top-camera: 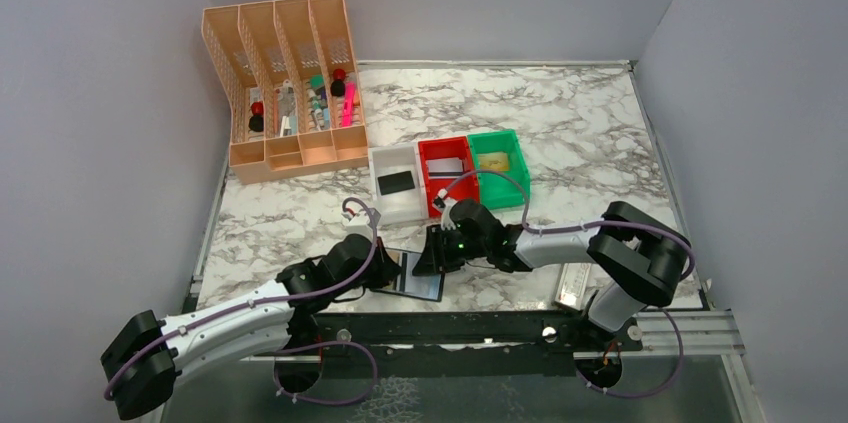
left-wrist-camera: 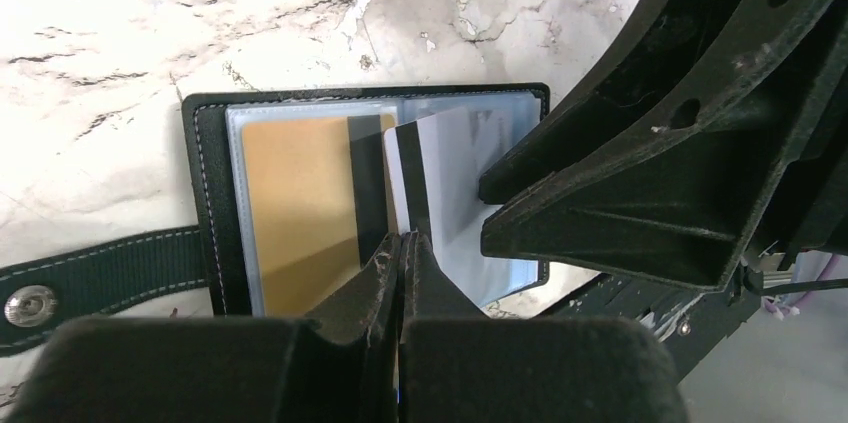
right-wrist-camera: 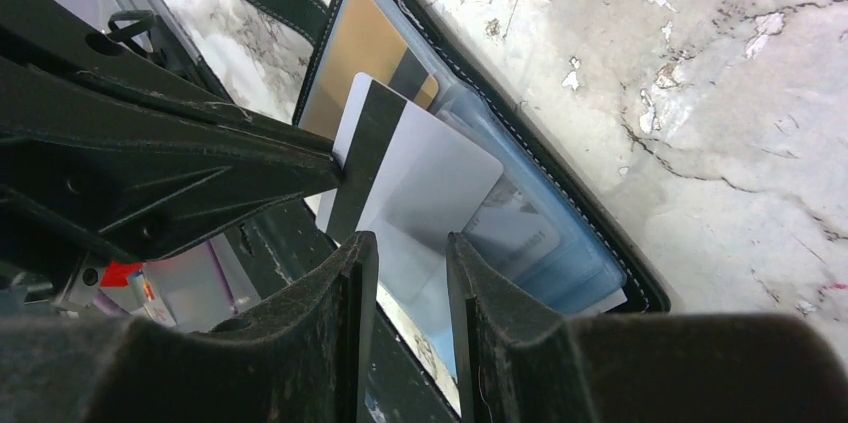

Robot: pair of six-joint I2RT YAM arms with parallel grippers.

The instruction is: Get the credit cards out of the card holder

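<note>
White card [right-wrist-camera: 430, 178] with black stripe sticks out of card holder [left-wrist-camera: 210, 193], corner between part-open right tool [right-wrist-camera: 410, 243]; left tool [left-wrist-camera: 402, 240] closed, tip touching card.

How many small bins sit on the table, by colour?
white bin: 1
red bin: 1
green bin: 1
Total: 3

Parted fingers of the right gripper [right-wrist-camera: 410, 243] straddle a corner of the black-striped white card [right-wrist-camera: 440, 173] sticking out of the open card holder [right-wrist-camera: 575, 243] beside a gold card [right-wrist-camera: 365, 48]
</note>
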